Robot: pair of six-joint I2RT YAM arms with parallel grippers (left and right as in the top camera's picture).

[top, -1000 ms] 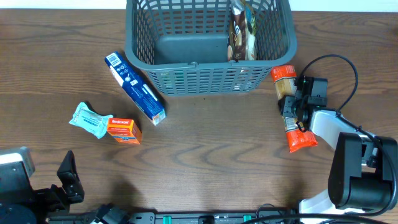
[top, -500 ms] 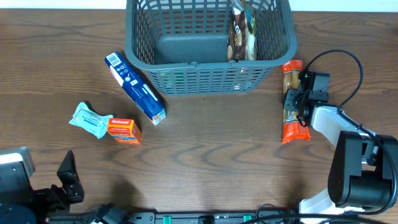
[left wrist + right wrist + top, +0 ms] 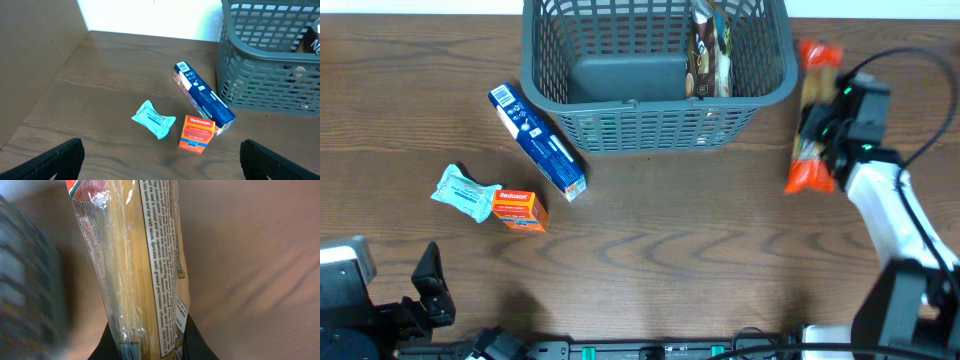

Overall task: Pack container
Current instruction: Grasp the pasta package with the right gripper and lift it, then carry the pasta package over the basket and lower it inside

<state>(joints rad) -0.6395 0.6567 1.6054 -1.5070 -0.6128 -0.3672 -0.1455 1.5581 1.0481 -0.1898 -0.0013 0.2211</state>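
The dark grey slotted container (image 3: 650,125) stands at the top middle of the table, with a brown packet (image 3: 710,55) leaning inside at its right. My right gripper (image 3: 825,130) is shut on a long spaghetti packet with orange ends (image 3: 812,115), held in the air just right of the container. In the right wrist view the packet (image 3: 142,265) fills the frame between my fingers (image 3: 192,340). My left gripper (image 3: 160,160) is open and empty at the near left, its fingertips (image 3: 62,160) low in the wrist view.
A blue box (image 3: 537,140) lies by the container's left front corner. A teal pouch (image 3: 465,192) and an orange Redoxon box (image 3: 518,210) lie further left. These also show in the left wrist view: the blue box (image 3: 202,97), the pouch (image 3: 154,119), the orange box (image 3: 197,134).
My right gripper has lifted the spaghetti packet off the table and carried it up and away, toward the container's right side. The left arm has not moved.
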